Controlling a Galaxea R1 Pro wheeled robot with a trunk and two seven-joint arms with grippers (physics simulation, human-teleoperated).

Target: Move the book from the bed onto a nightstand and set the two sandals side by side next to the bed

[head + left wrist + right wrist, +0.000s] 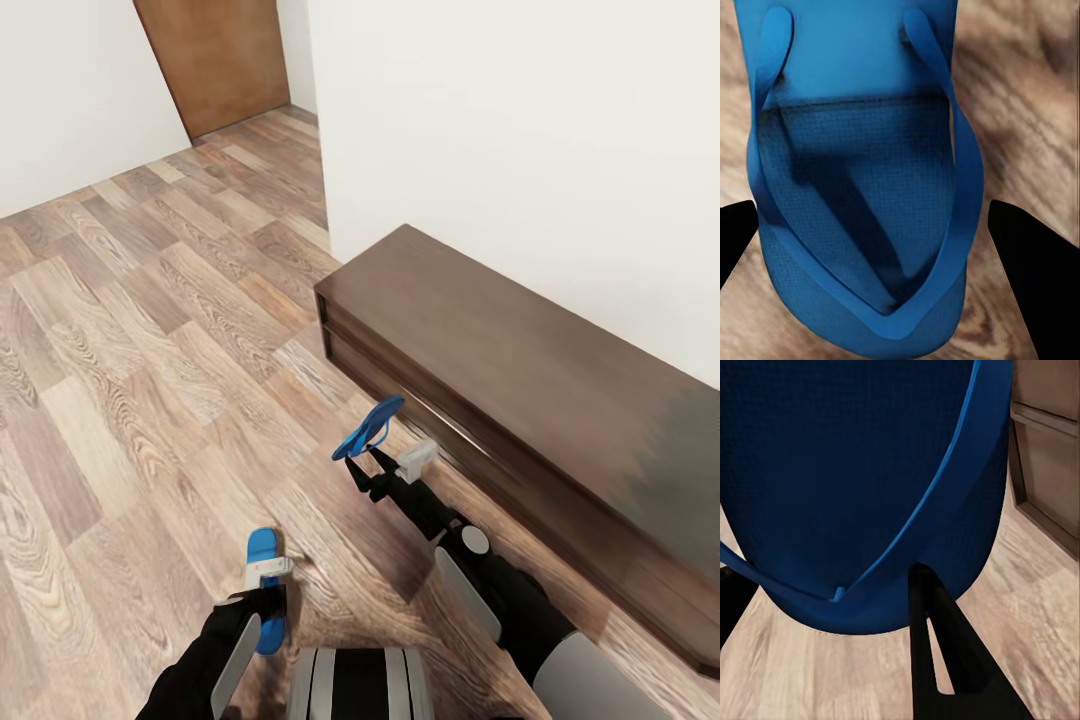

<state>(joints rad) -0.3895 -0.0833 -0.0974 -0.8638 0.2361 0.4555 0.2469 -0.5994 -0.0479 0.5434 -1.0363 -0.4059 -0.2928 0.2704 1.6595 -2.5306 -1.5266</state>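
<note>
Sandals: light, floppy; one (368,428) clamped at its edge in right gripper (352,462); other (264,585) apparently unclamped between spread left gripper (900,225) fingers.

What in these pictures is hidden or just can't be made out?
- Left sandal: in the head view its middle is covered by the left gripper.
- Left gripper: whether it grips the sandal is unclear; in the left wrist view its fingers flank it.
- Long dark cabinet: cut off by the head view's right edge.
- Door: top cut off.
</note>
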